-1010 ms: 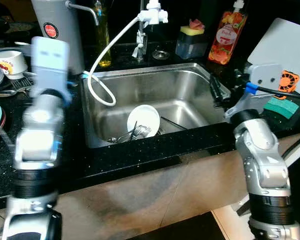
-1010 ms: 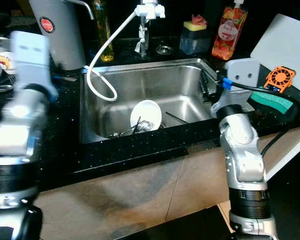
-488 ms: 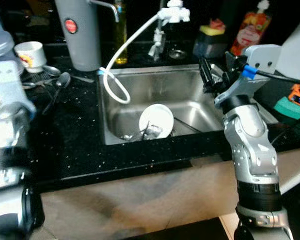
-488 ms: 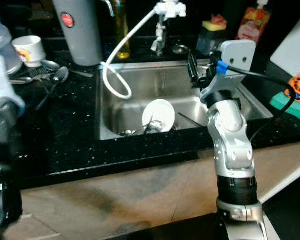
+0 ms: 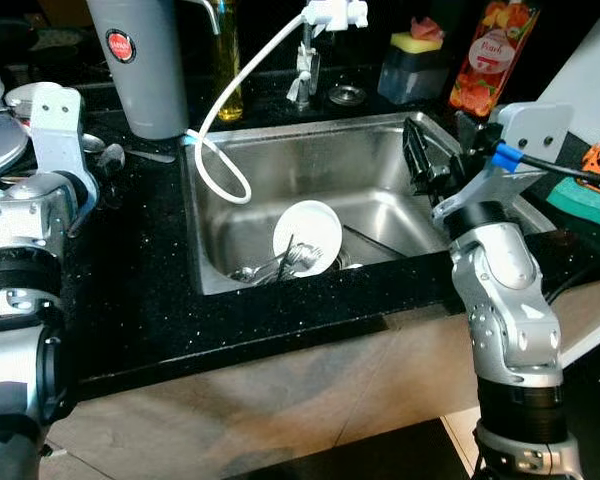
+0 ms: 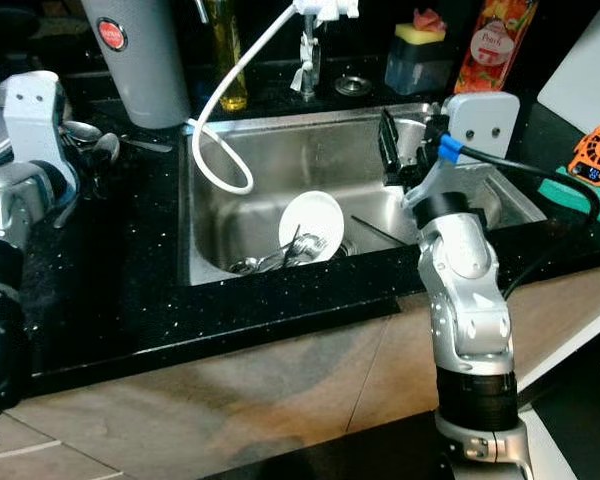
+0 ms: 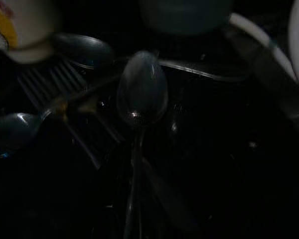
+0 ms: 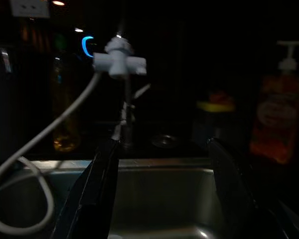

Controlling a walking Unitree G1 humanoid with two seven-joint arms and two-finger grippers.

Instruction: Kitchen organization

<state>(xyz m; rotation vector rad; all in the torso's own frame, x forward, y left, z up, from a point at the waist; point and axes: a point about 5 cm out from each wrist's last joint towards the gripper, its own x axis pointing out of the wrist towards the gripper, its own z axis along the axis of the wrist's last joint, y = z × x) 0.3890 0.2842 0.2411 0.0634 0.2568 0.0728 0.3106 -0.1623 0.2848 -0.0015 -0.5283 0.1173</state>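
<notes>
While a white bowl [image 5: 308,235] lies tilted among cutlery [image 5: 268,266] at centre frame in the steel sink [image 5: 380,170], the right gripper [image 5: 435,160] hovers over the basin's right side, fingers spread wide and empty. At left, the left gripper [image 6: 80,160] reaches toward spoons [image 7: 142,92] on the black counter [image 5: 140,290]; whether its fingers are open or closed I cannot tell.

The left wrist view is very dark: a spoon [image 7: 141,94] shows its bowl, its handle fading into shadow. A cup [image 7: 17,25] is cut by the edge. In the sink [image 5: 280,150], cutlery [image 5: 270,265] under the white bowl [image 5: 308,235] tangles too small to sort
</notes>
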